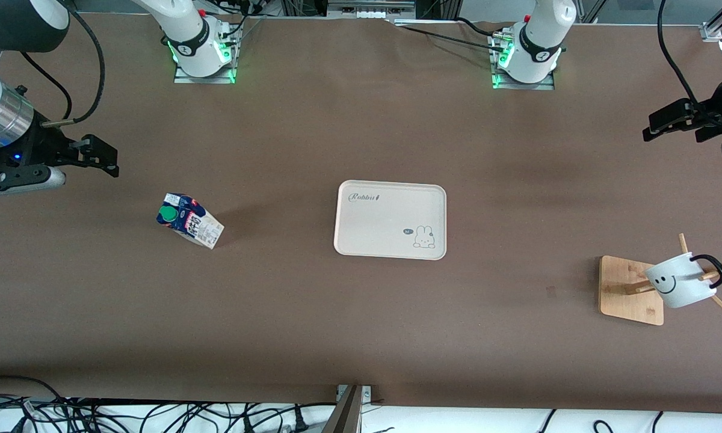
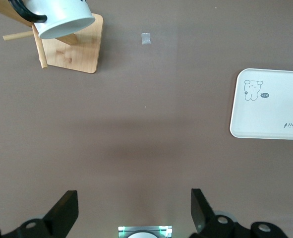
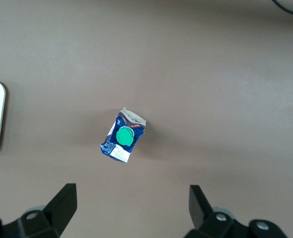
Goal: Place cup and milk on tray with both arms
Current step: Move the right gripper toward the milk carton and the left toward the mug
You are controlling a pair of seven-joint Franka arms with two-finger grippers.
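In the front view, the right gripper (image 1: 96,157) hangs at the far left edge, upper half, fingers spread apart and holding nothing. Below it, left of centre, the milk carton (image 1: 189,220) stands on the brown table (image 1: 361,337). The cream tray (image 1: 390,219) lies bare at centre frame. At lower right the smiley cup (image 1: 680,279) hangs on a wooden rack (image 1: 629,290). At the right edge, upper half, the left gripper (image 1: 668,123) hovers with fingers parted, gripping nothing.
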